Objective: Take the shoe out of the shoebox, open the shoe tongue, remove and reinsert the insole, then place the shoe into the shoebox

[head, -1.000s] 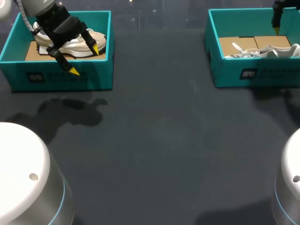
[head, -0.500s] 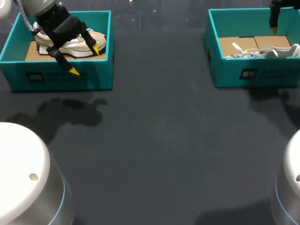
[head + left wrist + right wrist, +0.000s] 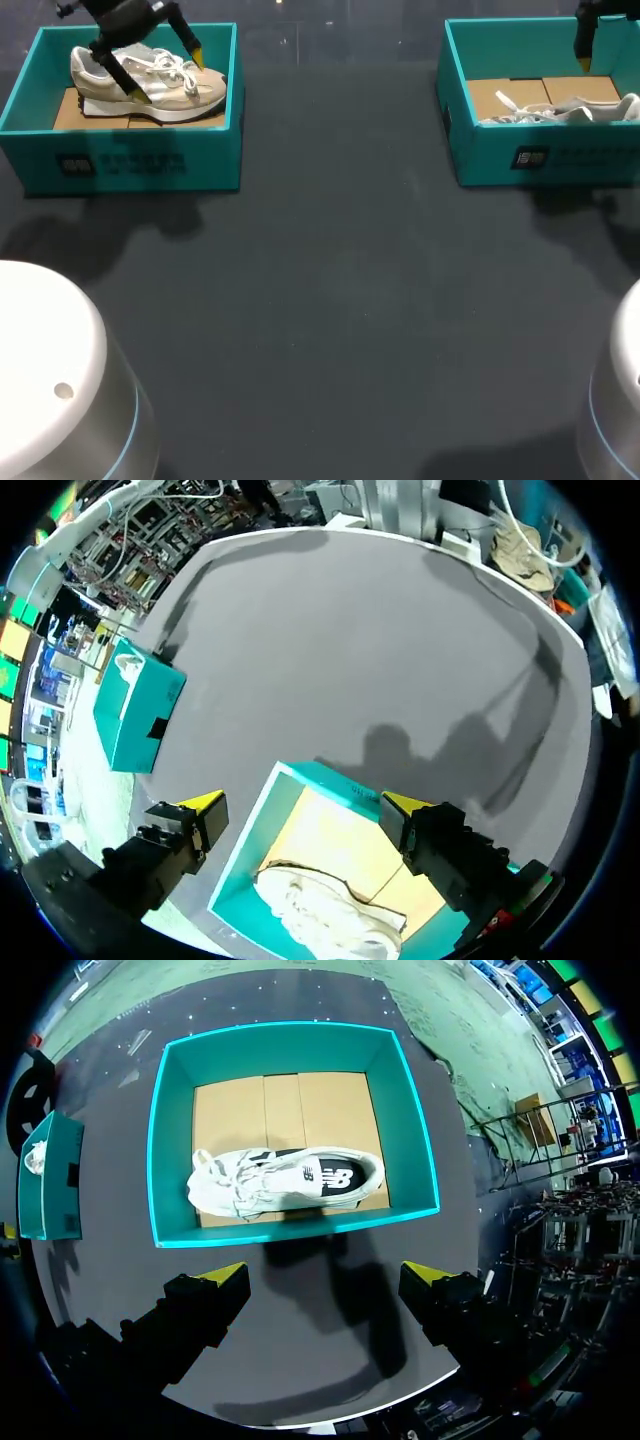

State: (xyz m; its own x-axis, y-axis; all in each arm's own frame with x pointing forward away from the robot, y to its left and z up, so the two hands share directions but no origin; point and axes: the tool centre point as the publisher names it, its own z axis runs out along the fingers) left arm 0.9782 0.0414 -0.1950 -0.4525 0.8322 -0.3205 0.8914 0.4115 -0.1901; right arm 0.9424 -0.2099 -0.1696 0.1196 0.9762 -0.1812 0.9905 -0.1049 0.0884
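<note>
Two shoeboxes at the start of the task, seen from the robot's side outward. Nearest is the dark table (image 3: 330, 300), where a lifted shoe could be set down between the boxes. Beyond it stands the left shoebox (image 3: 130, 165), with the beige shoe (image 3: 150, 90) upright on its sole on the cardboard floor, heel toward the outer wall and toe toward the table's middle. The right shoebox (image 3: 560, 155) stands well apart from it and holds the white shoe (image 3: 285, 1182), which appears to stand on its sole with its laces loose. The left claw (image 3: 302, 803) hangs above the left shoebox with its fingers spread wide, and nothing is held. The right claw (image 3: 328, 1272) is likewise spread and empty, above the near wall of its box.

The step in hand is judged to be the taking out of a shoe, not yet begun. The descent is best made with the fingers kept inside the teal walls and set across the shoe's width at the collar or midfoot. The firm upper should be pinched rather than the laces. The shoe should be lifted straight up until the sole clears the rim, lest the light box be dragged along.
</note>
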